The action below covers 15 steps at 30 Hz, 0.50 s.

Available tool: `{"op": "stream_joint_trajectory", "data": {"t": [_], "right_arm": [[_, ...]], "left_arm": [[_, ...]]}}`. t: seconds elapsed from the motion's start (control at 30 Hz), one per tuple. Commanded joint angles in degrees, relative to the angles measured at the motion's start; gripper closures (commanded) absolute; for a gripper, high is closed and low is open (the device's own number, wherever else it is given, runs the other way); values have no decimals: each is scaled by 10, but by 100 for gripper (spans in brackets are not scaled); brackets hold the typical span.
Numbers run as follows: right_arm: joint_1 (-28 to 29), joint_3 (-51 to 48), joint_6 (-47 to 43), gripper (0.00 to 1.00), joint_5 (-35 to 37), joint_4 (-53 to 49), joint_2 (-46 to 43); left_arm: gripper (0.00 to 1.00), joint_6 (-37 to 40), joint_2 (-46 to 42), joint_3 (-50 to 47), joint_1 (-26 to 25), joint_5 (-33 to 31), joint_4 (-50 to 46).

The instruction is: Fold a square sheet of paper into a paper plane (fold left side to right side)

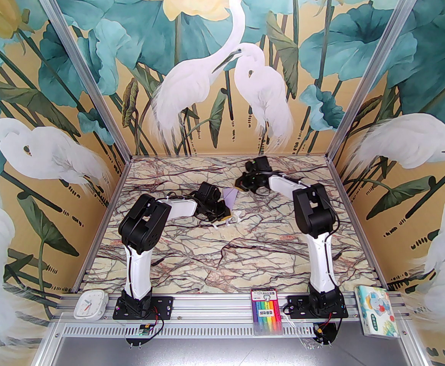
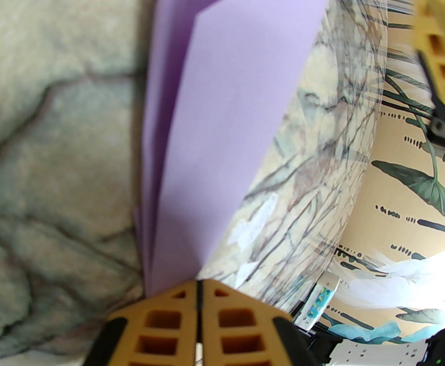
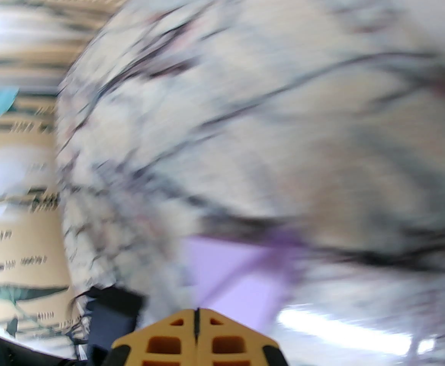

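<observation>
The square sheet of paper is folded into a narrow, layered lavender paper plane. My left gripper is shut on its narrow end near the middle of the marble table. In the left wrist view the plane fans out upward from my closed yellow fingertips. My right gripper hovers just behind and right of the plane with its jaws shut. The right wrist view is motion-blurred. There the paper lies just beyond my closed right gripper, and I cannot tell whether they touch.
Small white scraps lie on the marble table beside the left gripper. On the front rail sit a white clock, a marker pack and a colourful tissue pack. Painted walls enclose three sides.
</observation>
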Motion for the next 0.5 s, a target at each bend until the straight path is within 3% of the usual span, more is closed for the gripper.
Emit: {"op": "stream_joint_trajectory", "data": {"t": [0.0,0.47], "right_arm": [[5,-13,9,100,-7,4,32],[2,-20,-28,100,28,-38,66]], "left_arm": [[93,10,30,-7,-11,-5,-69],[88,-4,9,64,-4,13,-68]]}}
